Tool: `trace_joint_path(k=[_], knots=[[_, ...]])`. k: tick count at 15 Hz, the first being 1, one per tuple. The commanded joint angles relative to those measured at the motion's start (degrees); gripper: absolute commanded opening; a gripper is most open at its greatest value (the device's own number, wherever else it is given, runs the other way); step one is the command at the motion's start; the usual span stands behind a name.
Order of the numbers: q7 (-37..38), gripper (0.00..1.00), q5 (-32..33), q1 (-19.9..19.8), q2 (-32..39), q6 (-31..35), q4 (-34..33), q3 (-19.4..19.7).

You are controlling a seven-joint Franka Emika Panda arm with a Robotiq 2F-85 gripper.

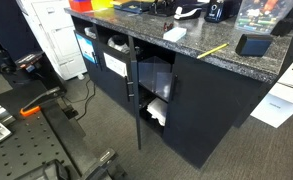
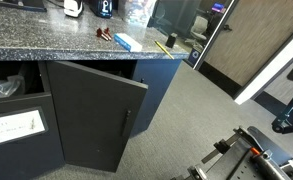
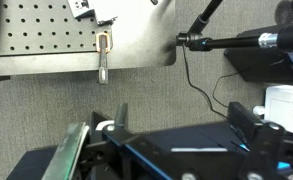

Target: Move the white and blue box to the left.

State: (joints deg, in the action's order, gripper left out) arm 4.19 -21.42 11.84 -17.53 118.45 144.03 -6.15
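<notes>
White-blue box (image 2: 127,42) lying untouched on counter (image 2: 46,40); I am starting approach; gripper (image 3: 176,125) opening: cannot tell; next, reaching above box.

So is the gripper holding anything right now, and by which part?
Nothing is held. The fingers stand apart with nothing between them in the wrist view, and the white and blue box lies untouched on the counter.

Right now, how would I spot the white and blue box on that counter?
On the speckled granite countertop above the dark cabinets, look near the front edge. The white and blue box lies flat there, pale beside a yellow pencil and a black box.
</notes>
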Motion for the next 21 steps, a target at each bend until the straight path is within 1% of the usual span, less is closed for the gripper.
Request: trace_joint_path(k=[1,4,6,10,15,21], knots=[[-1.07,1.00,1.53,-2.63,4.52,1.09,-3.27,0.60],[-4.32,1.00,5.06,-5.38,11.49,3.13,-8.84,2.02],[-6.09,1.00,8.22,-7.09,18.02,4.80,-14.56,3.01],[-6.98,1.00,13.75,-9.34,30.91,6.80,-26.89,4.23],[-6.46,1.00,19.40,-9.78,45.85,6.38,-44.45,5.23],[-5.78,1.00,22.04,-9.67,60.90,5.14,-64.21,6.23]])
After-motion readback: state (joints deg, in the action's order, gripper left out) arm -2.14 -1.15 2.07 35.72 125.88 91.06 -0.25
